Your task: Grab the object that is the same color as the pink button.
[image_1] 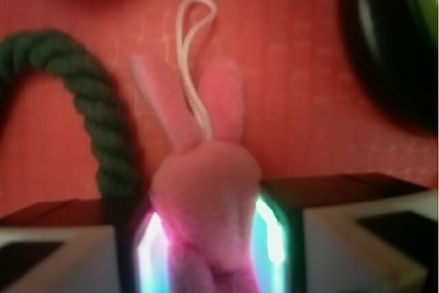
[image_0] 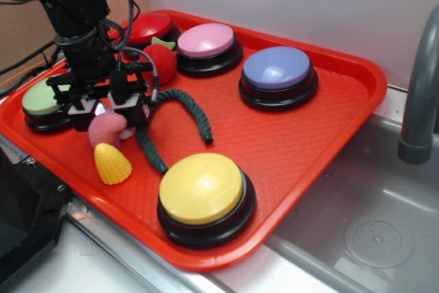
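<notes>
The hand (image_1: 206, 252) is pinching the pink bunny (image_1: 202, 190) between its fingers just behind the corn (image_0: 112, 163), so the grasp looks made and only lifting is remaining.

Pink plush bunny (image_1: 206, 197): fuzzy, two long ears and a white cord loop pointing away from the end effector (image_1: 209, 252), body pinched between its fingers. Pink button (image_0: 206, 40): light pink dome on black base, upright, well beyond the end effector, untouched.
</notes>
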You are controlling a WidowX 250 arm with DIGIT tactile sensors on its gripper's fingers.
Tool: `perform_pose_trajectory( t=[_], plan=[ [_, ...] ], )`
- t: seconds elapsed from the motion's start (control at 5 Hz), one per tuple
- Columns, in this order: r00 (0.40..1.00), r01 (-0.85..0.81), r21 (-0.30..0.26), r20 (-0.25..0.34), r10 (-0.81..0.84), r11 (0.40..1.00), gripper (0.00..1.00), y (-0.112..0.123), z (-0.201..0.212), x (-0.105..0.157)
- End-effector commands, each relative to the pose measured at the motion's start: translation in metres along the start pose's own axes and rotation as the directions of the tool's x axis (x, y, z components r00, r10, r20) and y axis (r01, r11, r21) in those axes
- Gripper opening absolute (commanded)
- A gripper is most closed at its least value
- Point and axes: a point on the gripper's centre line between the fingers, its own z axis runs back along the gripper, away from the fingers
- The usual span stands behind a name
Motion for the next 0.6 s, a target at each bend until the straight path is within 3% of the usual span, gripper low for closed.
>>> perform_pose_trajectory(
  t=[0.0, 0.4],
  plan=[
    [0.989, 0.129, -0.052, 0.085, -0.124, 0.990, 0.00, -0.015, 0.054, 0.019],
    [0.912, 0.379, 0.014, 0.162, -0.376, 0.925, 0.00, -0.040, 0.107, 0.023]
  ],
)
